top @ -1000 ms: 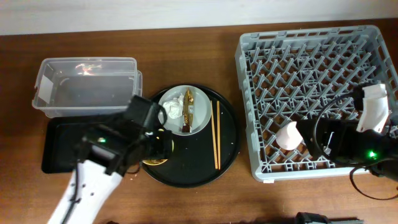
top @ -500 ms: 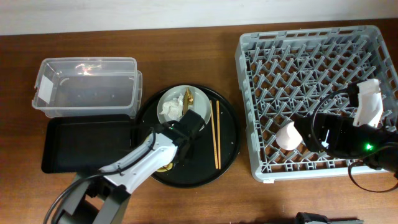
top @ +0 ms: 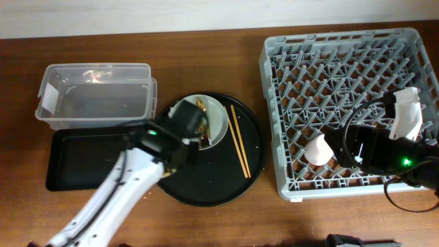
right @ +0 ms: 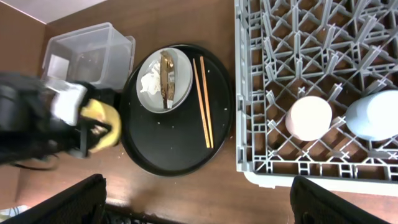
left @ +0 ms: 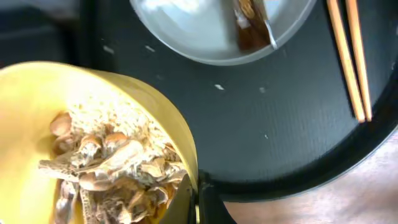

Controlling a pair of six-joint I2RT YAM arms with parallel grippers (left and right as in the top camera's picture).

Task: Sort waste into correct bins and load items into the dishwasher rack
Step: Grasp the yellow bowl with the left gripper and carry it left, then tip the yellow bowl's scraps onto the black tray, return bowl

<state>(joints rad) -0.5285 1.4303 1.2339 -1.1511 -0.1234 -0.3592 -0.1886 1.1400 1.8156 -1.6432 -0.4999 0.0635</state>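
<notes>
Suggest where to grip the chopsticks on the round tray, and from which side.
Take the chopsticks mid-length from straight above, fingers closing across both. They lie flat and side by side on the round black tray, right of the plate, so a side approach probably won't work.

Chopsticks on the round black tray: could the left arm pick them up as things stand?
Probably not yet: the left gripper is shut on the yellow bowl of food scraps, so it is occupied. The chopsticks themselves lie uncovered on the round tray beside the plate.
</notes>
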